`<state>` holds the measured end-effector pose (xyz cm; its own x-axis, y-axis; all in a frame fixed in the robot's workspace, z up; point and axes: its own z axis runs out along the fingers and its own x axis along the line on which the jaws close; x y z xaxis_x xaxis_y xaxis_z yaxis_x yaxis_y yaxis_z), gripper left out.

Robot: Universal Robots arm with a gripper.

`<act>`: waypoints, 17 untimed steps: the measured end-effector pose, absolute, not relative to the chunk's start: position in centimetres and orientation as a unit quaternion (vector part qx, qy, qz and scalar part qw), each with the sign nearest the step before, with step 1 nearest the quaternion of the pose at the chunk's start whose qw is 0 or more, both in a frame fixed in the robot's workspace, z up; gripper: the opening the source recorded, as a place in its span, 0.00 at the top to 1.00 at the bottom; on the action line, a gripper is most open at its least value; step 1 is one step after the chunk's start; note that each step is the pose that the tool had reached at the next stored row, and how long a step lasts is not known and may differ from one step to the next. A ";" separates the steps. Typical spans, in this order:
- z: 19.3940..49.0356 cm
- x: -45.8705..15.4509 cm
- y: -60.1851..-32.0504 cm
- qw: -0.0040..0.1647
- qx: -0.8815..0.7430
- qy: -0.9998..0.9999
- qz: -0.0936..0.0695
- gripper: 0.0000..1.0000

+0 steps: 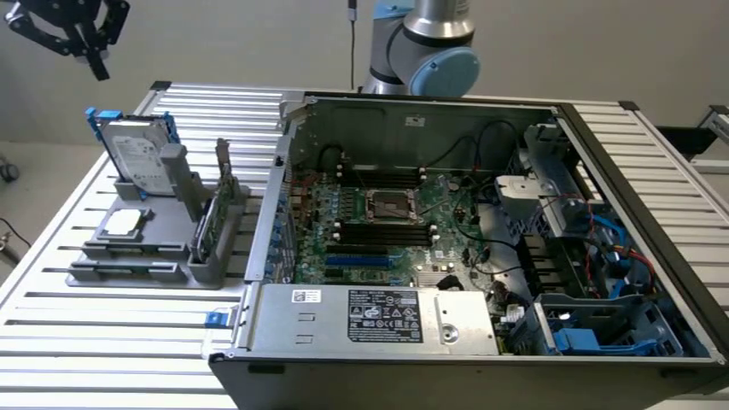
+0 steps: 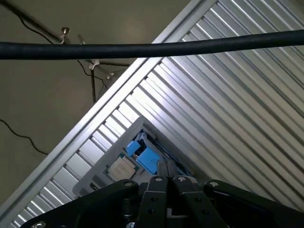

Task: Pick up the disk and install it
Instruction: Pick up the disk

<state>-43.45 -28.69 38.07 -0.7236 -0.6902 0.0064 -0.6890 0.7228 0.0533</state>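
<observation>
Jaws: pressed together, holding nothing, touching nothing
Gripper [image 1: 98, 68]: in the air, at 11 o'clock from the disk in the exterior view, apart from it
Disk [image 1: 137, 154]: upright in the grey holder [image 1: 137, 266], at 9 o'clock from the open computer case [image 1: 376, 312]
Around: square chip [image 1: 122, 224] at 6 o'clock from the disk, green card [image 1: 213, 218] at 4 o'clock
Under all: slatted table [image 1: 68, 342]

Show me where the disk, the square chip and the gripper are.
disk [image 1: 139, 155], exterior view, on its white label.
square chip [image 1: 123, 223], exterior view, on its silver top.
gripper [image 1: 98, 67], exterior view, at its closed fingertips.
</observation>
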 end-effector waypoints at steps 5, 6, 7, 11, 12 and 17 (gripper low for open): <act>38.1 -43.4 -28.7 0.020 0.402 -0.915 -0.009 0.89; 38.1 -43.4 -28.7 0.022 0.408 -0.913 -0.006 0.89; 38.1 -43.4 -28.7 0.023 0.413 -0.910 -0.002 0.89; 38.0 -43.5 -28.7 0.027 0.438 -0.899 0.007 0.89; 38.0 -43.4 -28.7 0.028 0.446 -0.895 0.008 0.89; 37.8 -43.4 -28.7 0.028 0.485 -0.874 0.010 0.89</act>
<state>-43.44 -28.69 37.78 -0.5276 -0.8475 0.0584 -0.8486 0.5290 0.0100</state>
